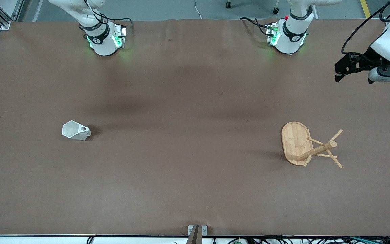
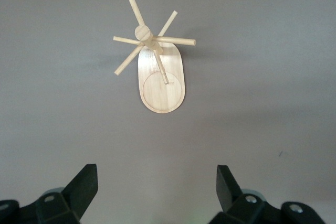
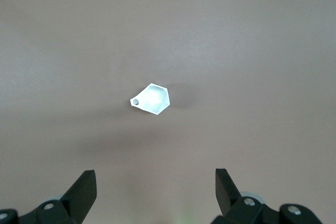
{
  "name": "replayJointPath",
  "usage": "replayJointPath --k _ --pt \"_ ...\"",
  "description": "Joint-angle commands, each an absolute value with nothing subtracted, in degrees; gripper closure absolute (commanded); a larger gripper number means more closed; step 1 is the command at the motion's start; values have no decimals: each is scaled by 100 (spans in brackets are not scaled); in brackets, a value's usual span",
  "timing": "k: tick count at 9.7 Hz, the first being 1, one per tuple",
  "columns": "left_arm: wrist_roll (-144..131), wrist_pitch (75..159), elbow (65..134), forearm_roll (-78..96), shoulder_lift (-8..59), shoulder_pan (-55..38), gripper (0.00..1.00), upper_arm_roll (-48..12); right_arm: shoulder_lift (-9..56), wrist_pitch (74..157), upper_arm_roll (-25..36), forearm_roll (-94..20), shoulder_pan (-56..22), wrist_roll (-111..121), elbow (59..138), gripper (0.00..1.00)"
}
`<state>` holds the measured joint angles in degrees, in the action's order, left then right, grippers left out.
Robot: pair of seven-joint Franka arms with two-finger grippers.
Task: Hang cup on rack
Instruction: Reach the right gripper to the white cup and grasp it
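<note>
Cup: you have the white faceted cup point(image 1: 76, 130) standing on the brown counter point(image 1: 188, 162) toward the right arm's end, its rim open upward and its blocky handle, pierced by a round hole, turned toward the middle of the counter; nothing touches it
Cup from the right wrist: you see it point(image 3: 151, 99) from above, small and well apart from the fingertips point(image 3: 84, 187), with the handle hole showing at one edge
Rack: your bamboo mug tree point(image 1: 308, 145) stands on its oval base toward the left arm's end, well apart from the cup and about as near to the front camera as the cup; no cup hangs on it
Rack from the left wrist: you look down on it point(image 2: 157, 61), the round top of the post in the middle and thin pegs spreading out over the oval base
Left pincer: yours point(image 1: 340, 69) hangs in the air over the counter's edge at the left arm's end, jaws spread wide with nothing between them; the left wrist view shows both fingertips point(image 2: 86, 184) far apart above bare counter
Right pincer: yours point(image 3: 155, 190) hangs above the counter with the cup below it, jaws spread wide and empty; the front view shows only a black part of it at the left edge
</note>
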<state>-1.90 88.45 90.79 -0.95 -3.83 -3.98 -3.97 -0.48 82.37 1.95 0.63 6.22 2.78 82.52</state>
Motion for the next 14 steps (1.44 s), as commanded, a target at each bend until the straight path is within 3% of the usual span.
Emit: replayJointPath --k 1,6,10,14 --pt "-88 8771 9123 17 -299 -387 0 -387 -132 8235 149 158 685 343 8332 0" --pt "-62 8754 9132 17 -299 -387 0 -387 -106 8314 158 176 712 334 8341 0" --pt "-114 8579 9149 -26 -290 -396 0 -387 701 8550 158 167 887 413 8577 0" --pt "-132 8438 9009 -79 -299 -387 0 -387 904 11041 149 141 853 535 10516 0"
